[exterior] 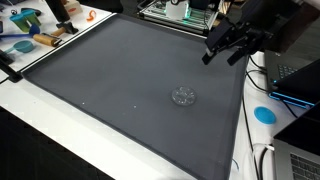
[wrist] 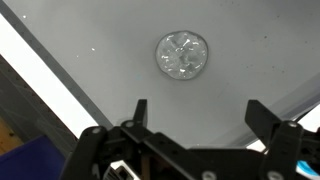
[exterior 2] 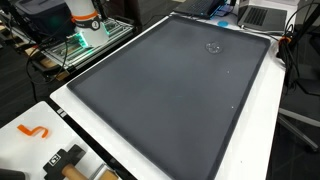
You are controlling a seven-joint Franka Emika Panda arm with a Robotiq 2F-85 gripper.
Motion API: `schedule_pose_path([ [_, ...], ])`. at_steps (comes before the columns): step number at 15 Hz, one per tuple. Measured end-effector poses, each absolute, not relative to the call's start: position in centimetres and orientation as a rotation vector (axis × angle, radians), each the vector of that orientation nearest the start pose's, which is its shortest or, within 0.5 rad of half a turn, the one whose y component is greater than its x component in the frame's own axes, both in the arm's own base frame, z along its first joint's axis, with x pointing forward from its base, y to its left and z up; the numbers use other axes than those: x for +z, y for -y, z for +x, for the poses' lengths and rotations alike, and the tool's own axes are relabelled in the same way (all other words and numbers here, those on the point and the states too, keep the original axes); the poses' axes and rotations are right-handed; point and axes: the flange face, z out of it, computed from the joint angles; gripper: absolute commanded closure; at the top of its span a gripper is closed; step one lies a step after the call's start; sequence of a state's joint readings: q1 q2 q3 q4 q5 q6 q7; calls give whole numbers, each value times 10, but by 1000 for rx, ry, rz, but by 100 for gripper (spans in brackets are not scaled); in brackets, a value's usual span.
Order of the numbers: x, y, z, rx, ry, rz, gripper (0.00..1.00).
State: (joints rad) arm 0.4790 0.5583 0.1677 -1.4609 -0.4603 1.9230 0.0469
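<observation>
A large dark grey mat (exterior: 120, 80) with a low raised rim covers nearly all of a white table (exterior: 40, 125) in both exterior views. Its face is dull and carries a few pale specks. The room around it is a crowded workroom. A metal wire rack (exterior 2: 85, 45) glows green beside one long edge of the table, and an open grey laptop (exterior 2: 262, 15) sits past the far corner.

A small clear round piece of crinkled plastic or glass (wrist: 182, 53) (exterior: 183, 96) (exterior 2: 213, 46) lies flat on the mat, by itself, toward the corner near the laptop. I cannot tell whether this clear round piece is a shallow dish or a lid, or whether it holds anything.

The black pincer (exterior: 232, 45) hangs above the mat near its far edge, spread wide and gripping nothing. In the wrist view its two fingertips (wrist: 140, 108) stand well apart. The clear round piece lies on the mat beyond them, roughly in line with the gap and touching neither.

A flat blue round disc (exterior: 264, 113) rests on the white table just off the mat's edge. An orange hook-shaped piece (exterior 2: 33, 130) lies at the opposite corner. A heap of blue and orange hand tools (exterior: 30, 30) crowds another corner, off the mat.
</observation>
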Motion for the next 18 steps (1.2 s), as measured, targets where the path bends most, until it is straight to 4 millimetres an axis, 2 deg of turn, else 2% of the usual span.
schedule_pose_path([
  [9,325,-387,594,17,1266,-3261,0],
  [18,314,-396,597,31,1238,-3284,0],
])
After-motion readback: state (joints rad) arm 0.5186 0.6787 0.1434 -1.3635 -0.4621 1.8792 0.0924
